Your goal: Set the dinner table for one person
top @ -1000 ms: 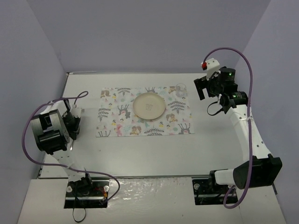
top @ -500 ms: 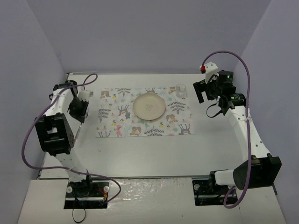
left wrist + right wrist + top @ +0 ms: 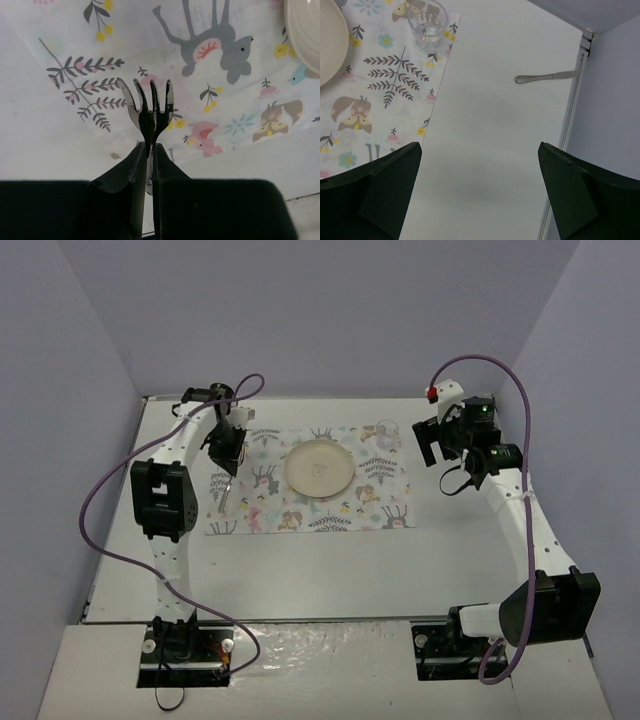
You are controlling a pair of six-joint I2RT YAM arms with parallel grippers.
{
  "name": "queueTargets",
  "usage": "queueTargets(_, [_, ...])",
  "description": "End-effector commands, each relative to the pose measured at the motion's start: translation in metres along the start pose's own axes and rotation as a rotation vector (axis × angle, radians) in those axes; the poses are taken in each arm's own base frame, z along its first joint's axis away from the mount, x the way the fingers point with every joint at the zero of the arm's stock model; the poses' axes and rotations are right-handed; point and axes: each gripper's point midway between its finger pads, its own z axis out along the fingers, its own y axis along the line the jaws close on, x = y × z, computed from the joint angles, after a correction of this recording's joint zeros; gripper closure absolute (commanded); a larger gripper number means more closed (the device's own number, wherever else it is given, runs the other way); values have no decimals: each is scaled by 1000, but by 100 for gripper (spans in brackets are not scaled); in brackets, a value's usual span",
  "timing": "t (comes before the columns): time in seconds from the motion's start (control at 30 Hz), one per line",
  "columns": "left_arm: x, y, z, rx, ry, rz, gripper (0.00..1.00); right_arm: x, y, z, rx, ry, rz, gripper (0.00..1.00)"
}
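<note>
Dinner table: near half bare, both arm bases at its near edge. Vs a sec ago, left arm has swung from the table's left edge farther & inward, so left gripper now hangs over the left end of the printed cloth. Right arm barely shifted. Left gripper's jaws are pinched nearly together on a fork by its handle. Tines stick out past the fingertips over the cloth's leaf print; can't tell if they touch it. Table lies under & all round that gripper, w/ the cloth btwn the two. Plate mid-cloth, right of the fork. Right gripper spread wide, holding nothing, over bare table right of the cloth. Glass on the cloth's far-right corner. Metal utensil flat on the table by the right edge rail.
</note>
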Motion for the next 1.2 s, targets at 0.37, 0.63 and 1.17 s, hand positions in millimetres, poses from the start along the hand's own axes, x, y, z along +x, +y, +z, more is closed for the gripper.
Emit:
queueTargets(0.37, [-77,-37,-5,-36,-163,-114,100,-6,-14,3,63,-32,5,0])
queueTargets(0.63, [-85,-28,20,-36,-135,-134,100,3,-15,3,65,-20,15,0])
queueTargets(1.17, [-75,-8,38,-1,-90,-231,100,9,-14,10,46,-13,35,0])
